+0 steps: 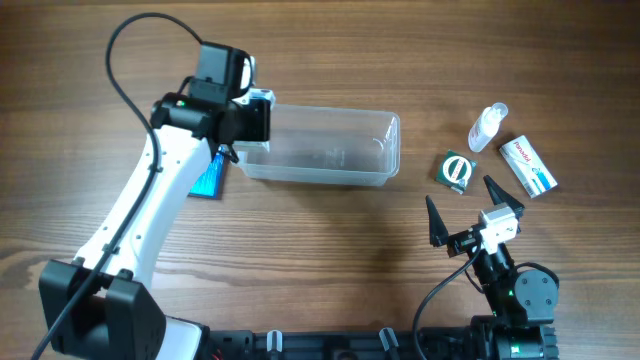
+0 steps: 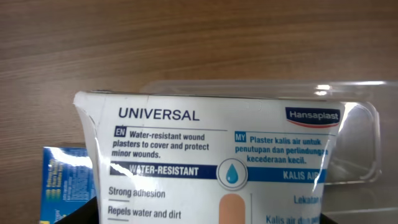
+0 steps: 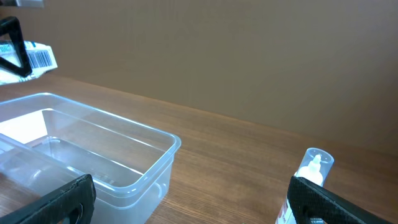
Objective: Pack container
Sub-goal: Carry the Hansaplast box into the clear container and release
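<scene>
The container (image 1: 330, 176) is a clear shallow tub at the table's middle, with nothing visible inside, and it also shows in the right wrist view (image 3: 163, 138). My left gripper (image 1: 252, 118) hovers over its left end, shut on a white Hansaplast plaster box (image 2: 211, 149). That box fills the left wrist view, with the container (image 2: 364, 124) behind it. My right gripper (image 1: 458, 190) stands wide open near the table's front right with nothing between its fingers (image 3: 62, 199). It points at the container's right end from a distance.
A flat blue box (image 1: 210, 178) lies on the table under the left arm, beside the container (image 2: 59, 180). At the right lie a small white bottle with a clear cap (image 1: 487, 127) (image 3: 315, 163), a green box (image 1: 457, 168) and a white-and-blue box (image 1: 528, 166).
</scene>
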Motion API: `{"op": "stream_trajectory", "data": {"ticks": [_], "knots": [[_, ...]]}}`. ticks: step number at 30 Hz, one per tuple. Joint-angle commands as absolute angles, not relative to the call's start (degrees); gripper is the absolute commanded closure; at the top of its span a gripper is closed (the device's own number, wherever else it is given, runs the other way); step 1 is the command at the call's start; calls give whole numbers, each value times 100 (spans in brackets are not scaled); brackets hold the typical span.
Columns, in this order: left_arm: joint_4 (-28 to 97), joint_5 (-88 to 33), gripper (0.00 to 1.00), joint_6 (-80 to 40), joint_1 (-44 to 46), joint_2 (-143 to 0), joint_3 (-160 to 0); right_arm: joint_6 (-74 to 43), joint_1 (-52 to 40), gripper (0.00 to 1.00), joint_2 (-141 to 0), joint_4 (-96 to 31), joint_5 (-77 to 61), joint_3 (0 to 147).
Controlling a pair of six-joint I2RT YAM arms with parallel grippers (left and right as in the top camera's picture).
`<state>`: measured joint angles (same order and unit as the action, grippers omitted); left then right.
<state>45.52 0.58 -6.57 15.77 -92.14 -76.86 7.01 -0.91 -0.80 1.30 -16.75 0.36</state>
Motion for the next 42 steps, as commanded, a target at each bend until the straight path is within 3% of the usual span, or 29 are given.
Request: {"op": "stream_trajectory", "data": {"ticks": [1, 16, 25, 28, 30, 32, 42], "knots": [[4668, 56, 38, -1157, 1780, -9168, -7660, 753, -67, 0, -64, 152, -1789, 30], [4318, 64, 30, -1553, 1822, -9666, -7310, 753, -67, 0, -64, 152, -1789, 30], [3938, 292, 33, -1522, 1822, -9963, -7310, 751, -67, 0, -64, 152, -1789, 30], [3957, 290, 41, -1525, 1822, -9963, -7310, 751, -67, 0, -64, 152, -1789, 30], [3959, 287, 63, -1527, 1822, -9966, -7310, 751, -67, 0, -64, 152, -1789, 30], [3988, 215, 96, -1553, 1828, -9981, -7310, 751, -67, 0, -64, 152, -1789, 30], [4134, 115, 96, -1570, 1892, -10593, -7308, 749, -67, 0, -64, 152, -1789, 30]]}}
